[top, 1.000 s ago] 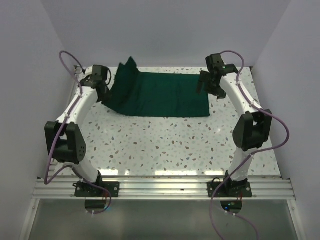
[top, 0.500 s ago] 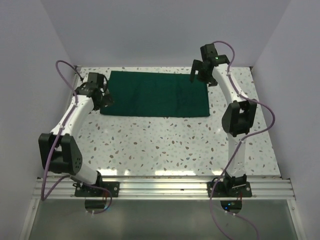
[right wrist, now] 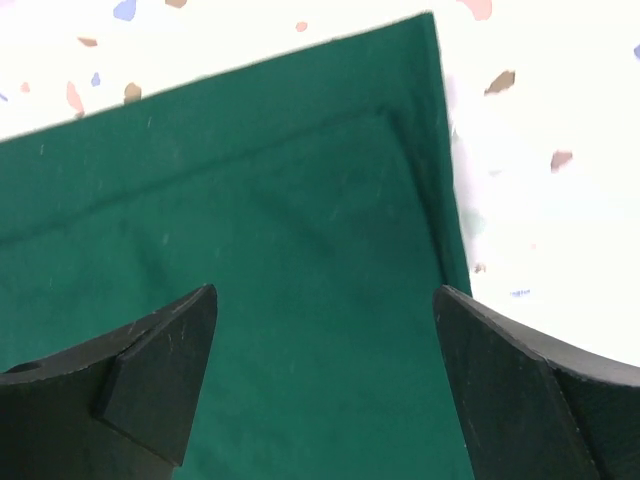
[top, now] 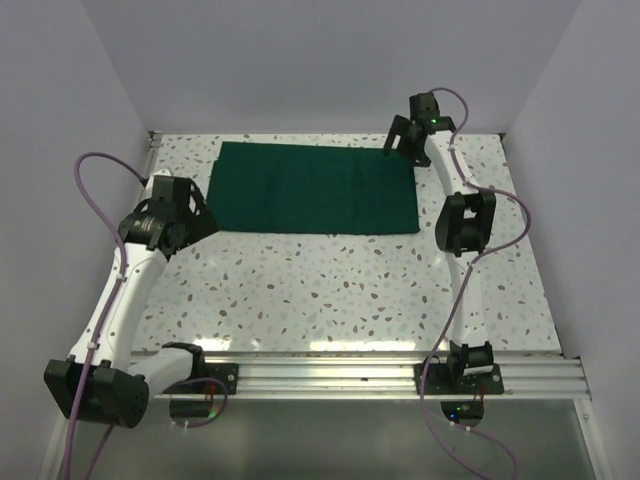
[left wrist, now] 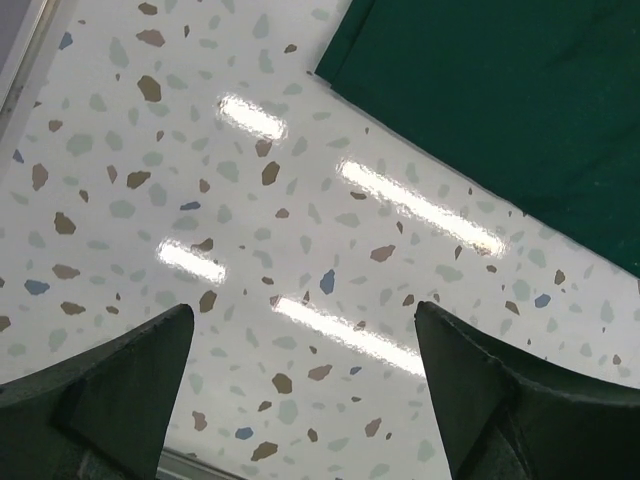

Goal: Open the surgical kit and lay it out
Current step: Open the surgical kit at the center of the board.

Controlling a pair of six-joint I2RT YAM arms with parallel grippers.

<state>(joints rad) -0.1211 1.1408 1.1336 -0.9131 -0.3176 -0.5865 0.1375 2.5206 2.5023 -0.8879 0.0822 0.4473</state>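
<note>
Two slim white arms carry chunky black joint housings, each trailed by a looping purple cable. Black bases sit on a silver rail along the frame's bottom. The gripper fingers are dark wedges.

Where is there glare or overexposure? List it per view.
Left wrist: strip-light glare streaks on the glossy table. Right wrist: table blown out white beside the green cloth. Top external: soft even light, faint sheen at the near edge.
</note>
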